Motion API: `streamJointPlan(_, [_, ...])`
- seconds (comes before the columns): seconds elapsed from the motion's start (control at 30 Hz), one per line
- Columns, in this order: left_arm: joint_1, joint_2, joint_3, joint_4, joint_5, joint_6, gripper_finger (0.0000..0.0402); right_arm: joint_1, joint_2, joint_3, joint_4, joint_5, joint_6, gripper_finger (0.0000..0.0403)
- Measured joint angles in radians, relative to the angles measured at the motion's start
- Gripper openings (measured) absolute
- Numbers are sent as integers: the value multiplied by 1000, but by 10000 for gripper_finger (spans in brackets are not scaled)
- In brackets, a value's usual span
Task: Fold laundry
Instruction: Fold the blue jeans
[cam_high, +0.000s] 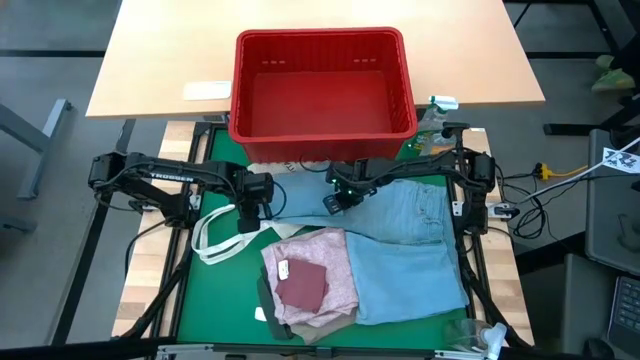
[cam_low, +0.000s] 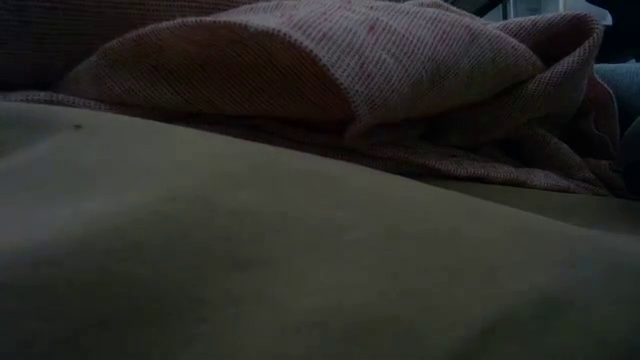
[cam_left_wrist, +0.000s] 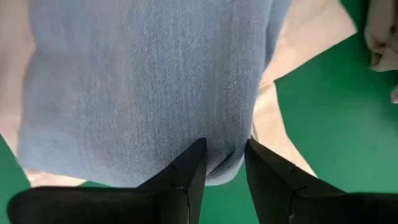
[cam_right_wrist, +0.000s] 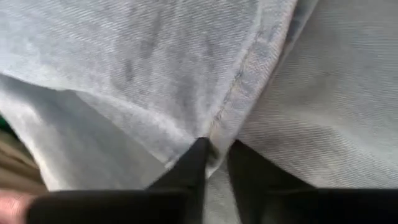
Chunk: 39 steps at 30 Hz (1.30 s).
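Observation:
The light blue denim jeans (cam_high: 410, 250) lie spread over the green mat's right half, and one part (cam_high: 300, 190) reaches left below the red basket. My left gripper (cam_high: 250, 208) stands at that left end, shut on the denim (cam_left_wrist: 149, 81). My right gripper (cam_high: 335, 200) is over the middle of the part that reaches left, shut on a seam (cam_right_wrist: 242, 81). The mottled pink top (cam_high: 320, 265) lies crumpled at the near middle over beige cloth (cam_low: 300, 250). In the low view the pink top (cam_low: 350, 70) fills the background and hides both grippers. My left gripper has the rounded end of the denim (cam_left_wrist: 225, 167) between its two fingers, coming from above and pointing down. One layer or several, I cannot tell. The rest of that denim spreads away over the white bag and the mat. My right gripper pinches a raised fold of denim along a stitched seam (cam_right_wrist: 216, 142) between its two fingers, from above, slanting down. The fingertips (cam_right_wrist: 198, 155) stand close together with the seam running away from them. The jeans around it lie on the mat.
A red plastic basket (cam_high: 322, 130) stands right beyond both grippers at the mat's far edge. A white tote bag (cam_high: 225, 238) with loose handles lies under and near my left gripper. Bare green mat (cam_high: 205, 290) shows at the near left.

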Motion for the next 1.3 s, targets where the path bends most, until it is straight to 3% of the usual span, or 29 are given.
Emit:
streamJointPlan(0.1, [0, 0, -30, 19, -3, -16, 105, 1, 0, 0, 12, -18, -19, 11])
streamJointPlan(0.23, [0, 0, -54, 25, -5, -16, 105, -2, -22, 0, 5, -70, -23, 21])
streamJointPlan(0.63, [0, 0, -62, 20, -5, -16, 105, 42, -112, 2, -178, -86, -30, 4])
streamJointPlan(0.8, [0, 0, -62, 22, -5, -16, 105, 90, -103, 2, -189, -82, -29, 8])
streamJointPlan(0.97, [0, 0, -62, 23, -5, -16, 105, 99, -103, 2, -202, 15, -29, 5])
streamJointPlan(1.3, [0, 0, -62, 13, -6, -16, 105, 97, -103, 0, -188, 10, -29, 47])
